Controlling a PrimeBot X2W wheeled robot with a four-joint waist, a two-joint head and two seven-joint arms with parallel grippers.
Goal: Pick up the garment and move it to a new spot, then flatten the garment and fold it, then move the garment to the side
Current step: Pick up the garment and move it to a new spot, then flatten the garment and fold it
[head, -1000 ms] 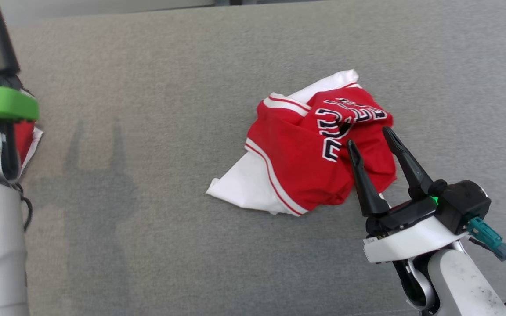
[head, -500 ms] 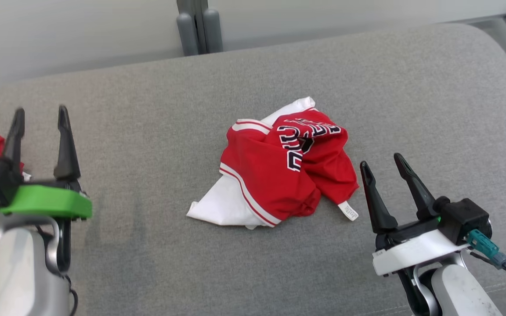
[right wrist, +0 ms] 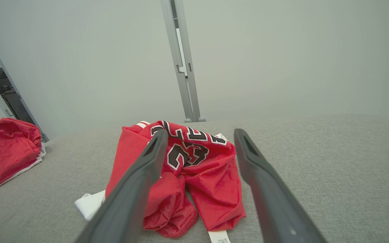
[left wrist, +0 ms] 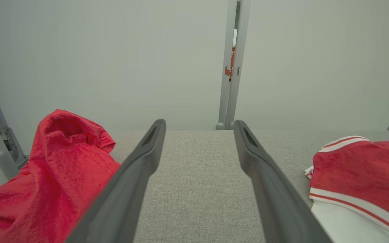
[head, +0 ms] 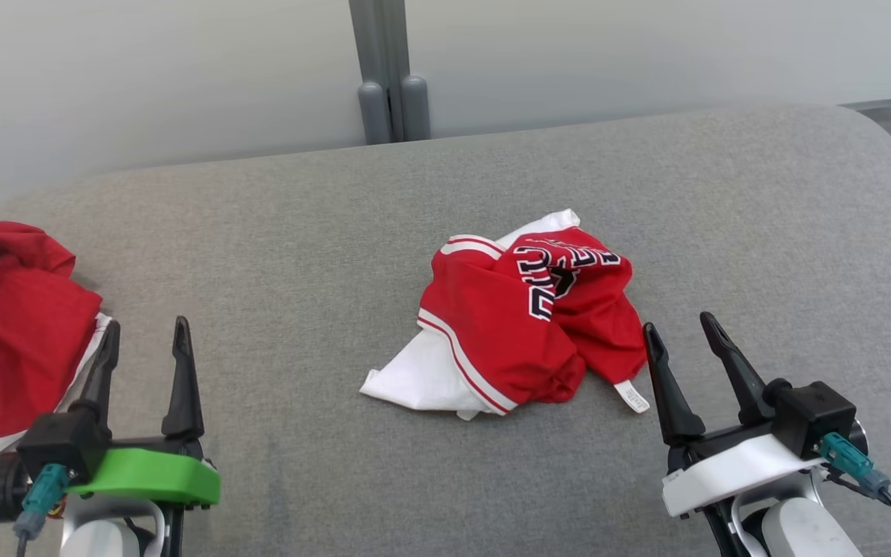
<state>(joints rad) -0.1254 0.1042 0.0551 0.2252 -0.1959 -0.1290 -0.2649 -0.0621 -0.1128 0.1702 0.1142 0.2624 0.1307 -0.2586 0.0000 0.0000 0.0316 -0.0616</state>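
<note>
A crumpled red and white garment with black lettering lies in the middle of the grey padded surface; the right wrist view has this garment just beyond the fingers, and the left wrist view catches its edge at the right. My right gripper stands open at the lower right, a short way right of the garment and apart from it. At the lower left my left gripper is open with nothing between its fingers.
A second red garment lies bunched at the left edge of the surface, also in the left wrist view and right wrist view. A pale wall with a grey post rises behind the surface.
The head camera has tilted up, so the wall and the left pile came into view. Both open grippers have drawn back toward the near edge, the right one off the garment.
</note>
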